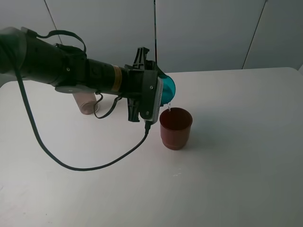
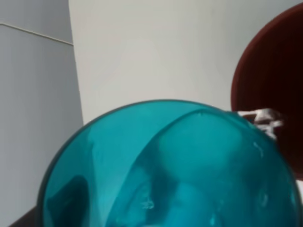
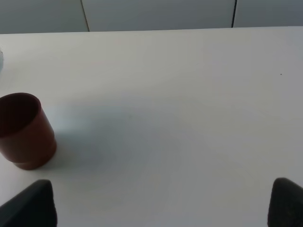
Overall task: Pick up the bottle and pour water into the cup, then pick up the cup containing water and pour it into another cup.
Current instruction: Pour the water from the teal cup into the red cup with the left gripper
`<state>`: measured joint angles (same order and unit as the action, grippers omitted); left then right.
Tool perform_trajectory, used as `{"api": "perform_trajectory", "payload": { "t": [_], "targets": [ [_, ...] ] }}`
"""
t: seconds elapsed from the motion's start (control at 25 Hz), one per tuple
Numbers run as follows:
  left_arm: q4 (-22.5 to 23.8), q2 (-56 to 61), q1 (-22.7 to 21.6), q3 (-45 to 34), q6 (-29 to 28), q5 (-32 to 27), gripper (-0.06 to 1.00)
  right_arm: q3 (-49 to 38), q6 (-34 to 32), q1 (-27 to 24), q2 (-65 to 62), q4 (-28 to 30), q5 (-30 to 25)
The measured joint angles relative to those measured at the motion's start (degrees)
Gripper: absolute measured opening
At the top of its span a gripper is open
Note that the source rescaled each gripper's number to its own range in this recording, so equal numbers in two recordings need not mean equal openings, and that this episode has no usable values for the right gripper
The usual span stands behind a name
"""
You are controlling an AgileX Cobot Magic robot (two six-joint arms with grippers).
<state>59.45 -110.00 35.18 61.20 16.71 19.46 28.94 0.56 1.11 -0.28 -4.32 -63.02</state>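
My left claw is gripping the cup, a see-through blue-green tumbler. It is up in the air, tipped on its side, with its mouth right over another cup. A thin stream of water runs from its rim into that dark red cup. The red cup stands upright on the white tabletop.

The bottle stands farther back, half hidden behind my left arm. A black cable hangs from the arm and loops through the air to the claw.

My right claw is spread wide open above the tabletop, holding nothing.
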Motion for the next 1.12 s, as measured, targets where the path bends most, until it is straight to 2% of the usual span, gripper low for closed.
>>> {"api": "perform_trajectory", "payload": {
  "t": [0.36, 0.76, 1.12],
  "targets": [
    [-0.70, 0.11, 0.13, 0.00, 6.51, 0.00, 0.19, 0.00, 0.00, 0.00, 0.00, 0.00, 0.00],
    [-1.40, 0.11, 0.17, 0.00, 10.34, 1.08, 0.19, 0.00, 0.00, 0.00, 0.00, 0.00, 0.00],
    [-2.47, 0.11, 0.17, 0.00, 18.96, 1.72, 0.19, 0.00, 0.00, 0.00, 0.00, 0.00, 0.00]
  ]
}}
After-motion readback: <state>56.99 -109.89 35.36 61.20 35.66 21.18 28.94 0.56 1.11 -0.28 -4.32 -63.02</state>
